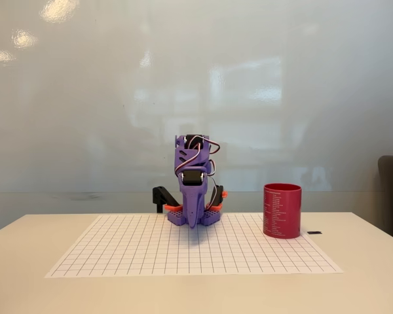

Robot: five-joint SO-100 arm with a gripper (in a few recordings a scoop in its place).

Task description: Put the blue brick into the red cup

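From where I stand, the pale worktop point(367, 288) carries a large white sheet of gridded paper point(183, 252), and at the far edge of that sheet sits the purple plastic arm point(195, 176), folded down on itself so that its tool point(192, 219) points at the paper just in front of its base. The fingers look pressed together with nothing between them, though facing it head-on like this I cannot be certain of that. In the fixed view the tall red cylindrical cup point(282, 210) stands upright to the right of the arm, near the right edge of the grid and well apart from the tool, its mouth facing up. I can find no blue brick on the sheet or the worktop; the cup's wall hides its inside, so the brick may lie in there or somewhere out of sight, and I cannot tell which. A small dark object point(314, 232) lies just right of the cup; it is too small to identify.
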